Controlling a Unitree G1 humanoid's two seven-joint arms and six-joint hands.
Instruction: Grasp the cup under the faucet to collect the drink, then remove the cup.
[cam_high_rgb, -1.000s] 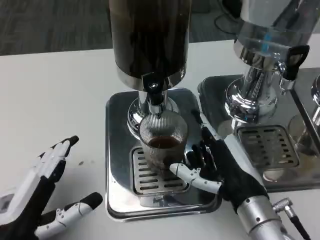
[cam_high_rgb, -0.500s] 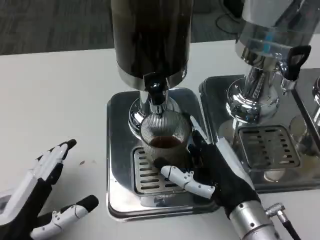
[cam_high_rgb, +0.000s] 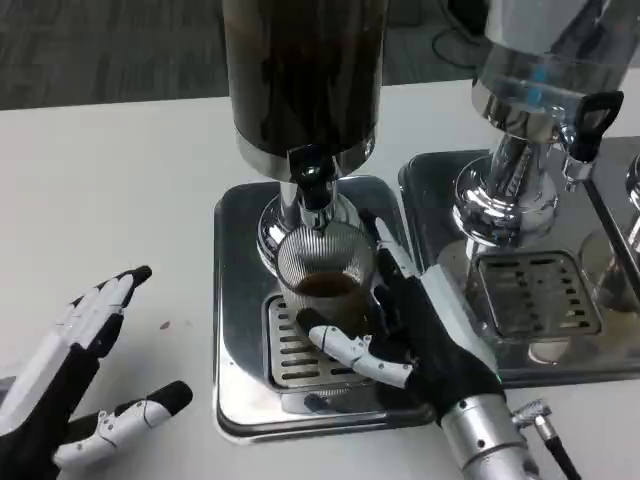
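Note:
A ribbed glass cup (cam_high_rgb: 322, 262) stands on the grille of the steel drip tray (cam_high_rgb: 238, 300), right under the black faucet (cam_high_rgb: 312, 178) of the dark drink dispenser (cam_high_rgb: 300, 80). Dark drink fills its lower part. My right hand (cam_high_rgb: 415, 335) is open around the cup: the thumb lies across the cup's front base, and the other fingers (cam_high_rgb: 388, 268) are at its right side. Above the table at the lower left hovers my left hand (cam_high_rgb: 65, 375), fingers spread and holding nothing, well apart from the tray.
A second, clear dispenser (cam_high_rgb: 530, 110) with its own black tap (cam_high_rgb: 588, 120) and drip tray (cam_high_rgb: 540, 290) stands close on the right, just beyond my right forearm. Bare white table (cam_high_rgb: 110, 190) stretches to the left of the tray.
My right hand has slid left and forward, and its thumb now reaches farther across the front of the cup. The left hand has barely moved. The cup has stayed in place.

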